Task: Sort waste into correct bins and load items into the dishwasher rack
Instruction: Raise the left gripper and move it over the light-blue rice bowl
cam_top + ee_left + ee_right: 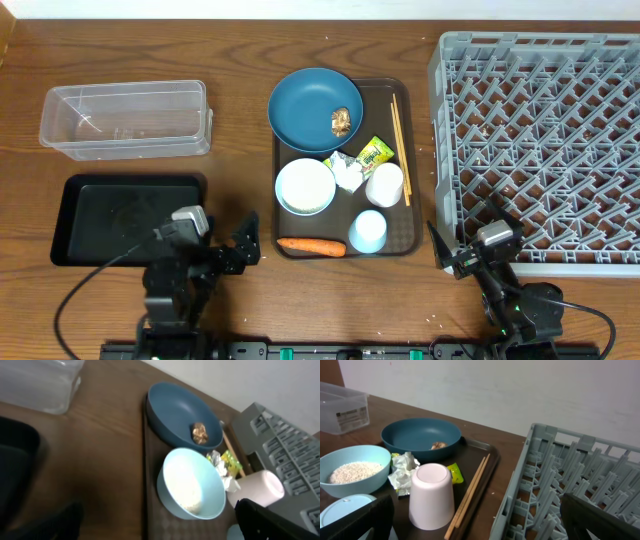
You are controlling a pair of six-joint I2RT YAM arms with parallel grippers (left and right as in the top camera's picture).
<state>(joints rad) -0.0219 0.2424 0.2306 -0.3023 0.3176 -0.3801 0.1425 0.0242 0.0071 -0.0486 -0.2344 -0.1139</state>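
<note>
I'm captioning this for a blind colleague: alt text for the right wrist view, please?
A brown serving tray holds a whitish cup, chopsticks beside it, a pale blue bowl of rice, crumpled paper and a dark blue plate. A grey dishwasher rack stands at right.

Legible text, brands, numbers: none.

Clear rectangular plastic tub [340, 400]: pale sticker label [353, 414] on the end wall, seen from the right wrist. Several short rows of dark print, too small and blurred to read.

Green-yellow snack wrapper [376, 152]: dark and pale printed marks on the upper face. No letters or brand name made out in any view.
</note>
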